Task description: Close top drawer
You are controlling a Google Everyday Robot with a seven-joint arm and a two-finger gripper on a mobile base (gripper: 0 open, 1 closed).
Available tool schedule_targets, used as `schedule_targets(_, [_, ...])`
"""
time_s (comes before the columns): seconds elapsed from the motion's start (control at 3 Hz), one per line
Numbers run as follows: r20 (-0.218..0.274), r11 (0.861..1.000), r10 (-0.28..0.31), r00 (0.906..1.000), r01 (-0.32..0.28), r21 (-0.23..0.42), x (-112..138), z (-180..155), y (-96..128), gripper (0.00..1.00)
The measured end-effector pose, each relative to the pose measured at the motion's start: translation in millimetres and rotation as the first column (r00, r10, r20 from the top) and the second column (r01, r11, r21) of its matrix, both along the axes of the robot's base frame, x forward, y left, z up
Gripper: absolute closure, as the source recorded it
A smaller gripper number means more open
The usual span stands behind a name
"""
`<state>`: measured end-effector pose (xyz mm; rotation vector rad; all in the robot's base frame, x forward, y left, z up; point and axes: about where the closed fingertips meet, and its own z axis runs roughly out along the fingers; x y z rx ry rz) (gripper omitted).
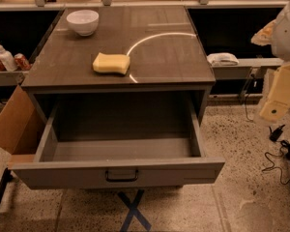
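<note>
The top drawer point(193, 170) of the grey cabinet stands pulled far out toward me, and its inside looks empty. Its front panel faces me, with a small black loop handle point(121, 175) at its centre. My arm comes in at the right edge. The gripper point(279, 98), a pale beige part, hangs to the right of the cabinet, above the floor and apart from the drawer. It is well above the drawer and touches nothing.
On the cabinet top point(174, 57) lie a white bowl point(82, 21) at the back left and a yellow sponge point(111, 63) near the front. A cardboard box point(12, 124) leans at the left. Cables point(280, 153) lie on the floor at the right. Blue tape in an X point(134, 209) marks the floor.
</note>
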<state>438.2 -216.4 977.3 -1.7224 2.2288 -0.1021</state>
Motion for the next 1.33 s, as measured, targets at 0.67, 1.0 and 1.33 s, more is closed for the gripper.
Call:
schedule_targets(0.67, [-0.036, 0.999, 0.037, 0.9987, -0.037, 0.013, -5.2, -23.2, 9.4, 0.0])
schedule_targets(1.0, [-0.078, 0.99, 0.137, 0.9875, -0.134, 0.044, -19.1, -60.3, 31.8, 0.0])
schedule_targets(1.33, [-0.137, 0.963, 0.269, 0.9534, -0.267, 0.035, -48.2, -126.8, 69.3, 0.0])
